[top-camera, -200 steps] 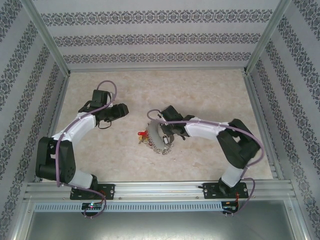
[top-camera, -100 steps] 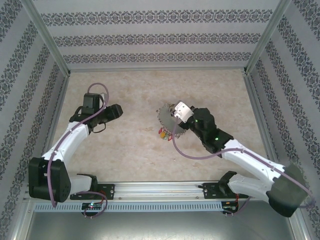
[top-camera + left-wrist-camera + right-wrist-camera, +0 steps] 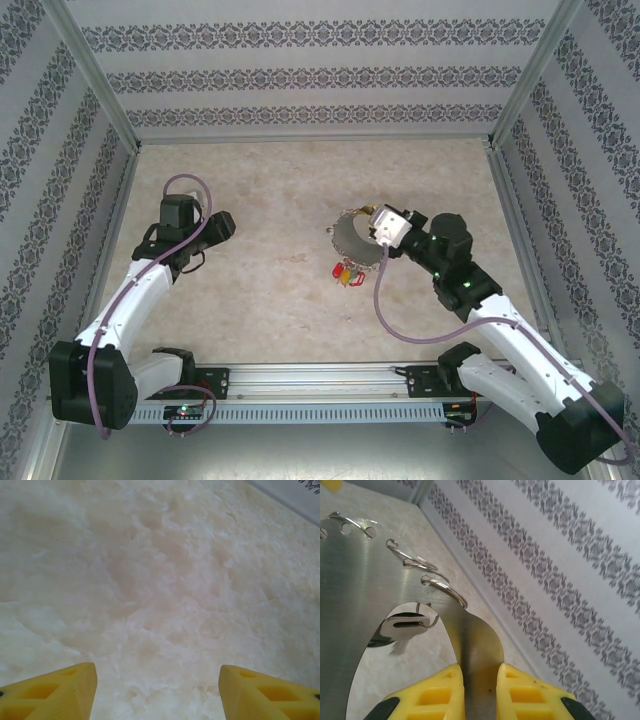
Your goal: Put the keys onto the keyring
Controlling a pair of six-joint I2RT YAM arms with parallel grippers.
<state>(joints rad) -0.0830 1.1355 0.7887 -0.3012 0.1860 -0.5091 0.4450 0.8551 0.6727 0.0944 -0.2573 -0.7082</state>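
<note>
The keyring (image 3: 352, 238) is a flat grey metal loop edged with small wire rings, held above the table right of centre. My right gripper (image 3: 374, 232) is shut on its right side. Keys with red, green and yellow tags (image 3: 346, 272) hang in a bunch from its near edge. In the right wrist view the yellow fingers (image 3: 440, 692) clamp the keyring's metal band (image 3: 475, 645), wire rings (image 3: 442, 586) line its rim, and a silvery key (image 3: 406, 624) dangles inside the loop. My left gripper (image 3: 224, 224) stands open at the left; its wrist view has the gripper (image 3: 157, 690) over bare table.
The marble-patterned table (image 3: 280, 180) is boxed in by patterned walls on three sides, with aluminium posts (image 3: 95, 80) at the corners. The right wall (image 3: 560, 555) stands well away from the keyring. A metal rail (image 3: 320, 378) runs along the near edge.
My right arm has swung out to the right, carrying the keyring and its tagged keys rightward and slightly back. My left arm has drawn back to the left, still open.
</note>
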